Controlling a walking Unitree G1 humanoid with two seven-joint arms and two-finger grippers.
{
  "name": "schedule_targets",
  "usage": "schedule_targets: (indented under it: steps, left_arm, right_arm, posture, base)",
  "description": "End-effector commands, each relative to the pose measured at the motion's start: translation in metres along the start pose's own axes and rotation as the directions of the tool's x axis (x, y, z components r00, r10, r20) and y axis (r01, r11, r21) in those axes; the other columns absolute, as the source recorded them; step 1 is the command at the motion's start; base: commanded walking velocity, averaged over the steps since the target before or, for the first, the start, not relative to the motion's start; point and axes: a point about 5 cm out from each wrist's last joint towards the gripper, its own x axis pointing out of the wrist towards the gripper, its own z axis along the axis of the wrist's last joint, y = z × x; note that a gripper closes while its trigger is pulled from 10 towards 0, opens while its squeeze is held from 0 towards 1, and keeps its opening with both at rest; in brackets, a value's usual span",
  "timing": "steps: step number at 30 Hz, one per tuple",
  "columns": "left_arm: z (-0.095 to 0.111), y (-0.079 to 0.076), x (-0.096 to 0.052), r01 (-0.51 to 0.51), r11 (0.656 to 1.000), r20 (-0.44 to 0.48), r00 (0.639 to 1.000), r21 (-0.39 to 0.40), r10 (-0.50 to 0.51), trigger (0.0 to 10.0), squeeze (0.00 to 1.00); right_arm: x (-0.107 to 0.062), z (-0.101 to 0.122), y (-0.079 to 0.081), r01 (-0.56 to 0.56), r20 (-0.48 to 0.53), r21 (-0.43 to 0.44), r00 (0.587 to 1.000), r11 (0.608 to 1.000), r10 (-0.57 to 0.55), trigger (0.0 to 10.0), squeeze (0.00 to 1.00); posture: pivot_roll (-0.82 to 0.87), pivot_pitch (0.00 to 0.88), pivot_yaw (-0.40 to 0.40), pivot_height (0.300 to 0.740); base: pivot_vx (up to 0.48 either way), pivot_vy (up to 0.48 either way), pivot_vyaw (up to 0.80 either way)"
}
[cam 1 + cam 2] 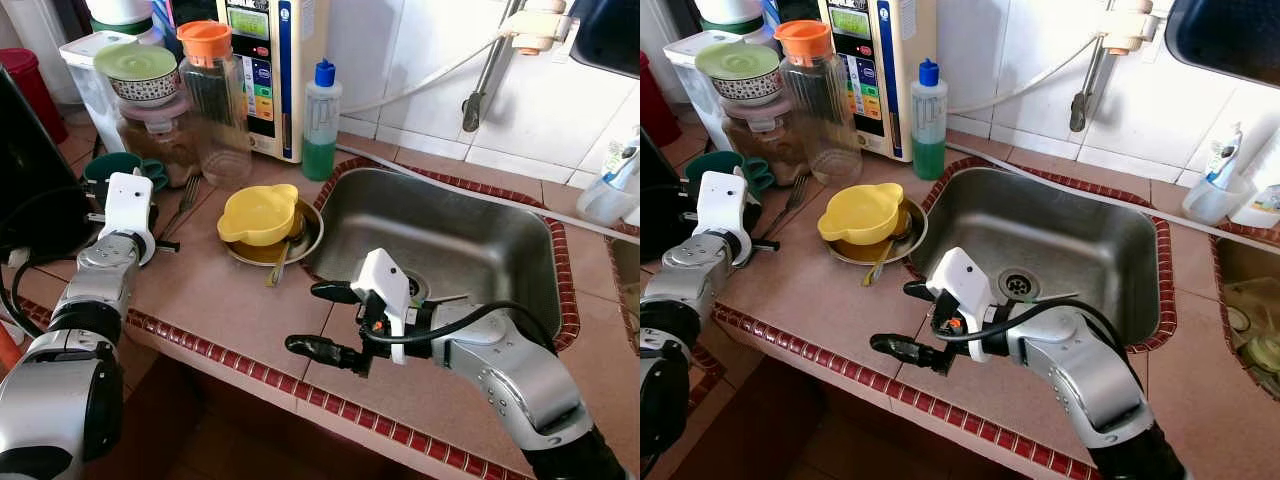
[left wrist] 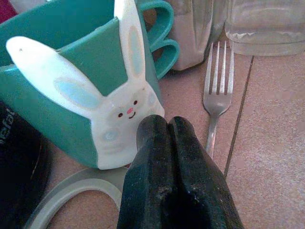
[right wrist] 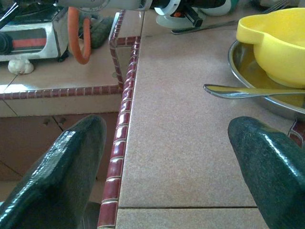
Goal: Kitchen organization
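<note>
Tiled surface [image 1: 200, 290] seen, sink [image 1: 440, 240] at right. Yellow bowl [image 1: 258, 213] sat on metal plate [image 1: 300, 240], spoon [image 1: 278, 264] beside, near sink rim. Right claw [image 1: 322, 322] held wide apart over surface front edge, aimed left along counter. Left claw [image 2: 169, 157] pressed together, empty, by bunny cup [image 2: 81, 95] and fork [image 2: 217, 90]. Step judged: reach for bowl. Next: right claw moved forward. Open room ahead; front edge close.

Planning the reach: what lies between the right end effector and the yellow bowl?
Bare counter tile between right end effector and yellow bowl; a spoon handle juts from its plate, per right wrist view.
</note>
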Motion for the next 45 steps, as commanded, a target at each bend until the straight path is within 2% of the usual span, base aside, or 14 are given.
schedule_targets:
  steps: [1,2,8,15,24,30,31,36,38,39,40,42,43,45]
  left_arm:
    - [0.002,0.002,0.000,-0.011,1.000,0.023,1.000,-0.001,0.011,10.0,0.75]
    - [0.003,0.000,0.000,-0.001,1.000,0.031,1.000,-0.017,0.001,10.0,1.00]
    - [0.005,-0.005,0.000,-0.009,1.000,0.060,0.998,-0.018,0.010,10.0,1.00]
    - [0.004,-0.009,0.001,-0.015,1.000,0.046,0.999,-0.012,0.016,10.0,1.00]
    - [0.000,-0.007,0.002,-0.038,0.999,0.007,0.999,0.006,0.038,10.0,1.00]
    - [-0.008,-0.008,0.001,-0.040,0.999,-0.058,0.997,0.035,0.041,10.0,1.00]
    - [-0.009,-0.009,0.001,-0.029,0.999,-0.070,0.997,0.035,0.032,10.0,0.00]
    - [-0.013,-0.013,0.001,0.017,1.000,-0.110,0.994,0.021,-0.015,10.0,0.00]
    - [-0.018,-0.017,0.001,0.067,0.998,-0.150,0.987,0.006,-0.065,10.0,0.00]
    - [-0.018,-0.018,0.001,0.072,0.997,-0.156,0.985,-0.006,-0.072,8.5,0.00]
    - [-0.019,-0.019,0.001,0.088,0.996,-0.165,0.982,-0.013,-0.089,5.3,0.00]
    - [-0.019,-0.020,0.000,0.099,0.995,-0.168,0.981,-0.012,-0.099,5.3,0.00]
    - [-0.021,-0.020,0.000,0.105,0.994,-0.179,0.978,-0.022,-0.108,0.0,0.00]
    - [-0.022,-0.020,0.000,0.107,0.994,-0.182,0.977,-0.027,-0.110,0.0,0.00]
  right_arm:
    - [0.001,0.003,-0.001,0.003,0.000,-0.017,1.000,1.000,-0.003,10.0,0.00]
    - [0.001,0.003,-0.001,0.003,0.000,-0.017,1.000,1.000,-0.003,10.0,0.00]
    - [0.001,0.002,0.000,0.002,0.000,-0.018,1.000,1.000,-0.002,10.0,0.00]
    - [0.000,0.002,0.000,0.002,-0.006,-0.023,1.000,1.000,-0.002,10.0,0.00]
    - [-0.001,0.002,0.001,0.001,-0.010,-0.024,1.000,1.000,-0.001,10.0,0.00]
    - [-0.001,0.001,0.000,0.000,-0.012,-0.026,1.000,1.000,-0.001,10.0,0.00]
    - [-0.001,0.001,0.000,0.000,-0.012,-0.026,1.000,1.000,0.000,10.0,0.00]
    - [-0.001,0.002,0.000,-0.002,-0.012,-0.029,1.000,1.000,0.002,10.0,0.00]
    - [0.000,0.002,0.001,-0.004,-0.012,-0.031,1.000,1.000,0.003,10.0,0.00]
    - [0.000,0.002,0.001,-0.003,-0.012,-0.032,1.000,0.999,0.003,10.0,0.00]
    - [0.000,0.002,0.001,-0.003,-0.011,-0.032,1.000,0.999,0.003,10.0,0.00]
    - [0.000,0.002,0.001,-0.003,-0.011,-0.032,1.000,0.999,0.003,10.0,0.00]
    - [0.000,0.002,0.001,-0.002,-0.011,-0.032,1.000,0.999,0.002,10.0,0.00]
    - [0.000,0.002,0.001,-0.002,-0.011,-0.031,1.000,1.000,0.002,10.0,0.00]
  posture:
    - [0.05,0.061,-0.007,0.740]
    - [0.05,0.061,-0.007,0.740]
    - [0.04,0.063,-0.006,0.740]
    - [0.04,0.067,-0.008,0.740]
    - [0.03,0.066,-0.005,0.740]
    - [0.03,0.064,-0.007,0.740]
    - [0.03,0.064,-0.007,0.740]
    - [0.03,0.063,-0.007,0.740]
    - [0.03,0.062,-0.005,0.740]
    - [0.03,0.062,-0.005,0.740]
    - [0.03,0.062,-0.004,0.740]
    - [0.03,0.062,-0.004,0.740]
    - [0.03,0.064,-0.002,0.740]
    - [0.03,0.064,-0.003,0.740]
  base:
    - [0.000,0.000,0.00]
    - [0.000,0.000,0.00]
    - [0.000,0.000,0.00]
    - [0.000,0.000,0.00]
    - [0.000,0.000,0.00]
    - [0.000,0.000,0.00]
    - [0.000,0.000,0.00]
    - [0.000,0.000,0.00]
    - [0.000,0.000,0.00]
    - [0.000,0.000,0.00]
    - [0.000,0.000,0.00]
    - [0.000,0.000,0.00]
    - [0.000,0.000,0.00]
    - [0.000,0.000,0.00]
